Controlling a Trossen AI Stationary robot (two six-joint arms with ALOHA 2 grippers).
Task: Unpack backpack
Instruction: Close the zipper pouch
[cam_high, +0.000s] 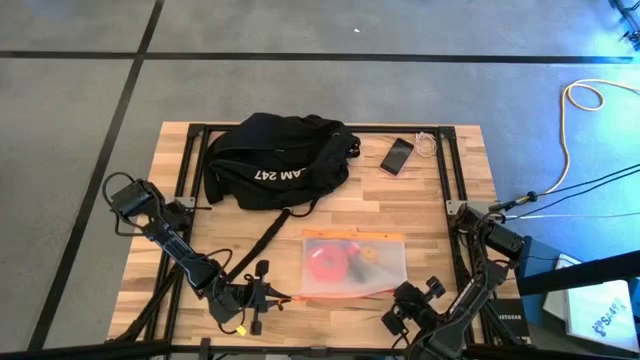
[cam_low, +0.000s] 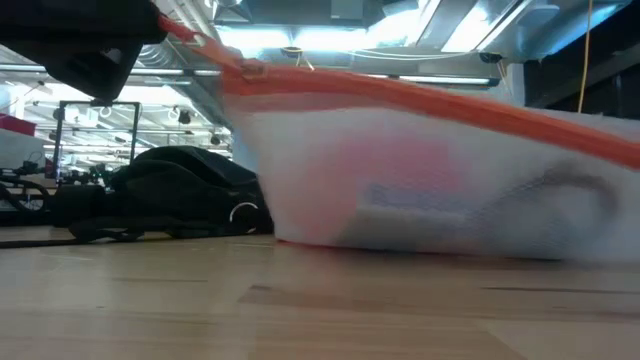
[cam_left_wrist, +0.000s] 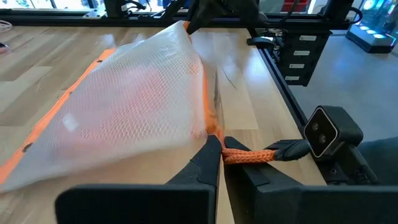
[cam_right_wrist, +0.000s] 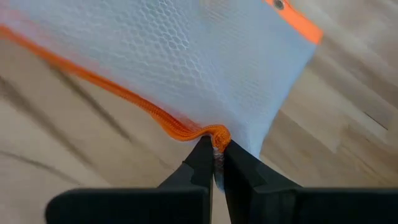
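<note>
Backpack (cam_high: 275, 160) beside mesh pouch (cam_high: 355, 268) with red contents.

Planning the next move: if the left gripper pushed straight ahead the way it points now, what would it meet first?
The mesh pouch: the left gripper is already shut on its orange pull cord, with the pouch directly ahead. The right gripper pinches the far edge.

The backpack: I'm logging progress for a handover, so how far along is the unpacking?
Done: a white mesh pouch with orange trim lies out on the table, apart from the backpack; a phone lies beside the backpack.
In hand: the left end effector is shut on the pouch's orange cord, the right end effector on its edge.
Left: whatever remains inside the backpack, which cannot be seen.
</note>
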